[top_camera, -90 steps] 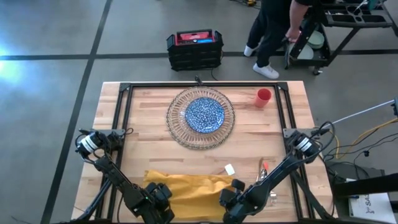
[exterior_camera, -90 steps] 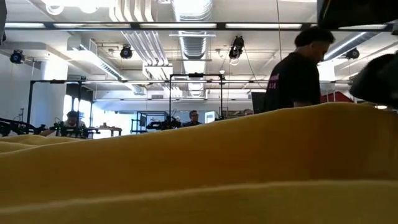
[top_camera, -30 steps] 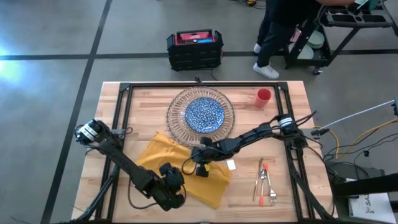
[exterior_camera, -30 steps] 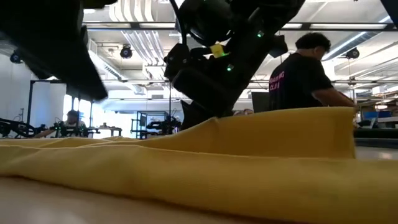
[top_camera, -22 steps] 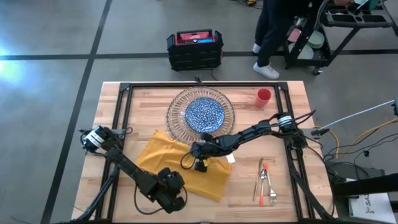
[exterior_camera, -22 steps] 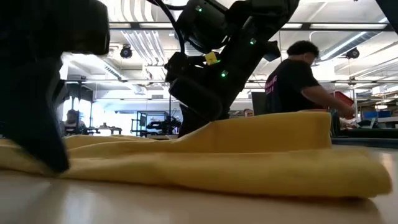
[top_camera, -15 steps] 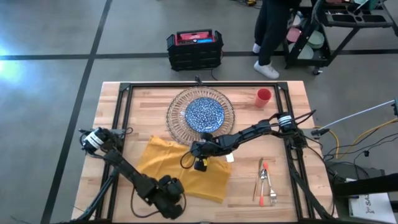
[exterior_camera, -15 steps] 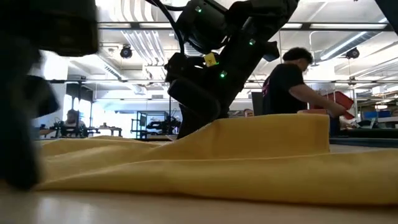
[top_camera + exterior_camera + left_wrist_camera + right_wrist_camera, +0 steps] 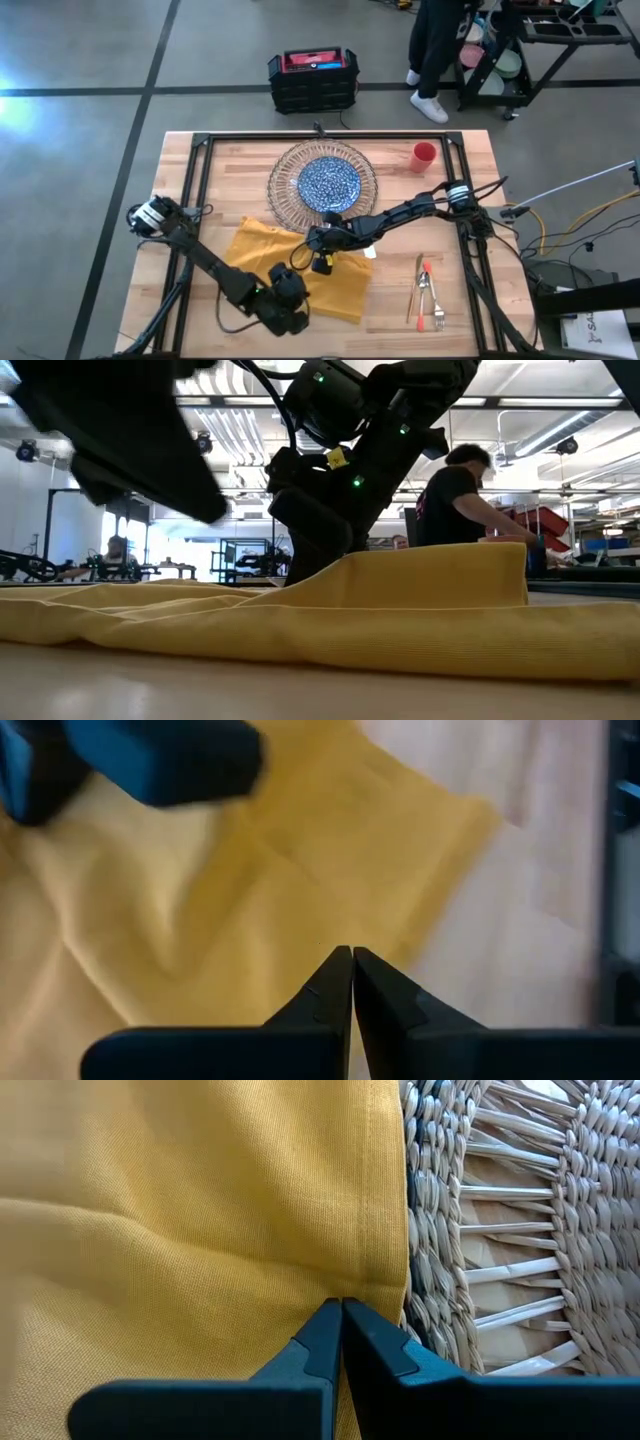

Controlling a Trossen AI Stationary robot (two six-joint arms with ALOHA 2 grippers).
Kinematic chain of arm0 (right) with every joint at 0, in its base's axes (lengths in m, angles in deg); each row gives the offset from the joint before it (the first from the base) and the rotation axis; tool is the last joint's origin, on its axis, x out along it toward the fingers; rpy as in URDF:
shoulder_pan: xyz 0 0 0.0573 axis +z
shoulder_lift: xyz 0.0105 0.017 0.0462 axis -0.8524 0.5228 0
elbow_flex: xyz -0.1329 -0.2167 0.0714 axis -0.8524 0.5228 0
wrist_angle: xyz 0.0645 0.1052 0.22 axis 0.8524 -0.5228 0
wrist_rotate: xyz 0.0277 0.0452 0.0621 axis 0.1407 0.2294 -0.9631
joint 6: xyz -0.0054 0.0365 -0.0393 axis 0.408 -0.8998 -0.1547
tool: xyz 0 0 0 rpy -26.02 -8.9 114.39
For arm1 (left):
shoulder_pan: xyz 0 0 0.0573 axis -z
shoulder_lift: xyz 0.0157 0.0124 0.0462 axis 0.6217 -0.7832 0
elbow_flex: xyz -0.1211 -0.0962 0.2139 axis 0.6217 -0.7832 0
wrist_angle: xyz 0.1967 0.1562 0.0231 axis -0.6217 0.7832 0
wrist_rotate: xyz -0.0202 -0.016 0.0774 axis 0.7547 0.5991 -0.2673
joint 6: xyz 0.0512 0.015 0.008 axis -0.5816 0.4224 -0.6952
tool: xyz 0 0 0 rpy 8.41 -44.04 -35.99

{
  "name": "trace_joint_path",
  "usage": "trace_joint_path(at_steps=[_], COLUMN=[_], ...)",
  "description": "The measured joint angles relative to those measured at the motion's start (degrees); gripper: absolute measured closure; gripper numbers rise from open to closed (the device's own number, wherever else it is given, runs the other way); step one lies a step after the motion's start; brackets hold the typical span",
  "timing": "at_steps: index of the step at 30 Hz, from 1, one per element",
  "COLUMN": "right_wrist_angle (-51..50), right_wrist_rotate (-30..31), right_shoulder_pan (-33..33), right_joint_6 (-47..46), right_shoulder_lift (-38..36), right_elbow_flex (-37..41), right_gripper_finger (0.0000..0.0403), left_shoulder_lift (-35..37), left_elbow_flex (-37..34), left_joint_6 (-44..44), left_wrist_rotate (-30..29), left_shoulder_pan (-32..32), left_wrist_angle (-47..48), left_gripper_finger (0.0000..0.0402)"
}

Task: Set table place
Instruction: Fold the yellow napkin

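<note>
From above, the yellow napkin (image 9: 292, 268) is seen spread on the worktop (image 9: 400, 315), just beside the woven charger (image 9: 285, 213) bearing the blue plate (image 9: 330, 184); the right gripper (image 9: 320, 243) is set at the napkin's charger-side edge, the left gripper (image 9: 288, 300) over its near edge; the red cup (image 9: 424, 156) and cutlery (image 9: 427, 290) lie apart. In the left wrist view, the jaws are pressed together above the cloth. In the right wrist view, the jaws are closed, pinching the napkin's hem beside the charger.

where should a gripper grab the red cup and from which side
Grip the red cup across its rim, coming straight down from above. It stands upright and alone near the table's far right corner, mouth up, with bare wood around it, so the fingers can likely straddle the wall.
</note>
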Motion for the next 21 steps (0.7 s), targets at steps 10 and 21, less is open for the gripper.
trace_joint_path(at_steps=[10,21], right_wrist_angle=[0.07,0.04], right_wrist_rotate=[-0.15,-0.12], right_shoulder_pan=[0.0,0.0], right_joint_6=[0.1,0.26], right_shoulder_lift=[0.0,0.0], right_elbow_flex=[0.01,0.02], right_gripper_finger=[0.0403,0.0403], left_shoulder_lift=[-4.61,-9.21], left_elbow_flex=[-0.02,-0.02], left_joint_6=[-1.04,1.48], left_wrist_rotate=[2.5,10.24], left_shoulder_pan=[-1.27,-0.58], left_wrist_angle=[-7.95,-14.79], left_gripper_finger=[0.0402,0.0402])
